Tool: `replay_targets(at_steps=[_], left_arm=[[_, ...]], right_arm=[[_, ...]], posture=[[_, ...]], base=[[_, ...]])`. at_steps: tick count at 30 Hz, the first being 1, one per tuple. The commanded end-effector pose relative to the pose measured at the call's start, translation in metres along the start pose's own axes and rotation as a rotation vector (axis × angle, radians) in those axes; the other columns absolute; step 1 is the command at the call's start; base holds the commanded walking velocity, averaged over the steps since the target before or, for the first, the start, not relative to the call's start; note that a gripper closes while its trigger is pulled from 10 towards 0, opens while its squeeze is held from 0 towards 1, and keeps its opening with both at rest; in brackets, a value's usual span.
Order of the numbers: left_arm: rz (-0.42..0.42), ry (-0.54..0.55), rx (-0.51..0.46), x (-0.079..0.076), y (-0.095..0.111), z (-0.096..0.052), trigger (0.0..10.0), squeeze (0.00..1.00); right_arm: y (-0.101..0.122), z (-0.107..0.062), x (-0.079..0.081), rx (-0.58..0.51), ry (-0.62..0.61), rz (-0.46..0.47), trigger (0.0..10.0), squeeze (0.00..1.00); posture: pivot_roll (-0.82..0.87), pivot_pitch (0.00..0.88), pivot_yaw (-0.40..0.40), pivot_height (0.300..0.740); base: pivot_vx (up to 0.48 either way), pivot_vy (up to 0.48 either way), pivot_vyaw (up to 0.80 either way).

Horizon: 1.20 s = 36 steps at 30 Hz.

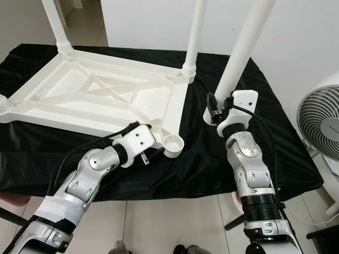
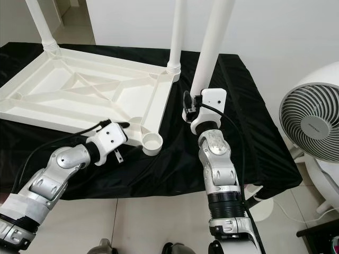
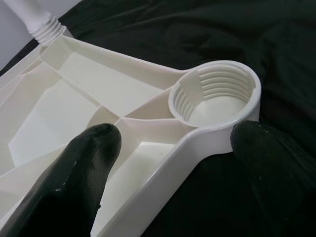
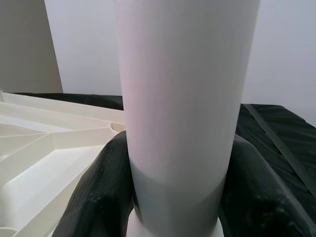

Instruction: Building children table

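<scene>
Left eye view: upside-down white table top (image 1: 100,95) lying flat on a black cloth (image 1: 212,159), underside up; two legs (image 1: 195,37) already standing upright in the far corners, long axis vertical, tops cut by the frame; a third leg stub at the left edge; near corner with an empty threaded socket (image 1: 173,143) opening upward. Left gripper (image 1: 151,138) reaching to that near corner, just beside the socket. Right gripper (image 1: 218,108) clamped on a loose leg (image 1: 243,47), held upright with a slight lean, standing over the cloth to the right of the table top, apart from the socket. A fan (image 1: 320,124) on the floor to the right.

Right eye view: same scene; fan more fully visible.

Left wrist view: fingers (image 3: 79,177) spread wide, one over the ribbed underside, the other outside the edge over the cloth; socket ahead between them, threads clear inside.

Right wrist view: leg close up, both fingers (image 4: 98,192) pressed on its sides.
</scene>
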<state>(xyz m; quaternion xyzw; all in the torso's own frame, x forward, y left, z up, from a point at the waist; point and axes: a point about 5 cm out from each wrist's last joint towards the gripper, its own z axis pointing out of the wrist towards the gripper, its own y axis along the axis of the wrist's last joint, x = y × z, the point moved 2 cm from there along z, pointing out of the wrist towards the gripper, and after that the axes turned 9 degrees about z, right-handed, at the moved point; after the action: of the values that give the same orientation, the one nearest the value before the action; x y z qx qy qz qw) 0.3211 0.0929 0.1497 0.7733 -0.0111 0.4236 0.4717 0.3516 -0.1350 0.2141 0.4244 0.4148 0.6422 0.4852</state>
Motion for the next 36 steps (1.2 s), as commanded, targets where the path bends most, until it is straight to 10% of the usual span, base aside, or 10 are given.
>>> replay_targets(at_steps=[1,17,36], left_arm=[[0.019,-0.043,0.018,-0.006,-0.005,0.002,10.0,0.00],[-0.098,-0.084,0.144,0.007,-0.028,0.020,10.0,0.00],[-0.126,-0.213,0.038,0.003,-0.003,0.041,10.0,0.00]], right_arm=[[0.001,-0.003,-0.002,0.002,-0.004,-0.011,10.0,0.00],[0.002,-0.005,-0.004,0.007,-0.007,-0.033,10.0,0.00],[0.005,-0.005,-0.005,0.000,-0.015,-0.050,10.0,0.00]], posture=[[0.08,0.067,-0.018,0.740],[0.06,0.050,-0.008,0.740],[0.04,0.057,0.012,0.740]], base=[[0.000,0.000,0.00],[0.000,0.000,0.00],[0.000,0.000,0.00]])
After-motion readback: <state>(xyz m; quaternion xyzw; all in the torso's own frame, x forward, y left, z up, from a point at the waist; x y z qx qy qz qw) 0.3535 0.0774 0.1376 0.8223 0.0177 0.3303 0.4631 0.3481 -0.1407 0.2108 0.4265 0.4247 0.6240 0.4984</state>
